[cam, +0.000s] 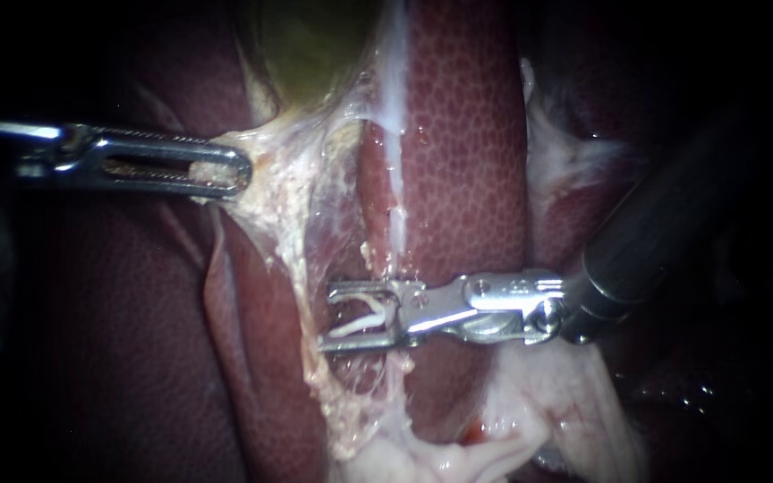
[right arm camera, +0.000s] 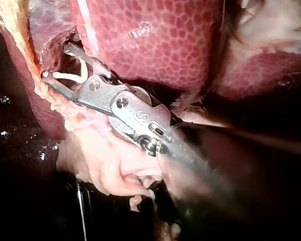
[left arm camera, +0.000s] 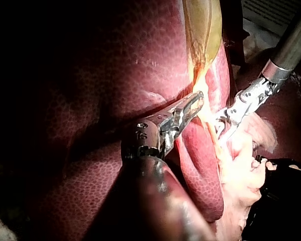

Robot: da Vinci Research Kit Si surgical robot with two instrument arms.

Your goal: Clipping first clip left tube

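The liver (cam: 467, 134) fills most of the endoscope view, and the yellow-green gallbladder (cam: 315, 45) sits at 12 o'clock. The left instrument (cam: 239, 172) enters from 9 o'clock. Its end effector is clamped on the pale tissue (cam: 266, 156) just under the gallbladder and holds it toward 9 o'clock. The right instrument (cam: 328, 315) enters from 3 o'clock and reaches to the centre. Its end effector stands apart and carries the white clip (cam: 364, 320), one leg along each jaw.

The left tube (cam: 286, 246) is the fatty strand that runs from the held tissue down toward 6 o'clock. It passes at the tips of the right end effector. Whether it lies fully inside cannot be told.

If the clip closes now, it may catch only a part of the tube, or only the thin web beside it, because the tips seem hardly past the strand. No second strand is seen between the jaws. A stronger pull by the left instrument could tear the stretched tissue.
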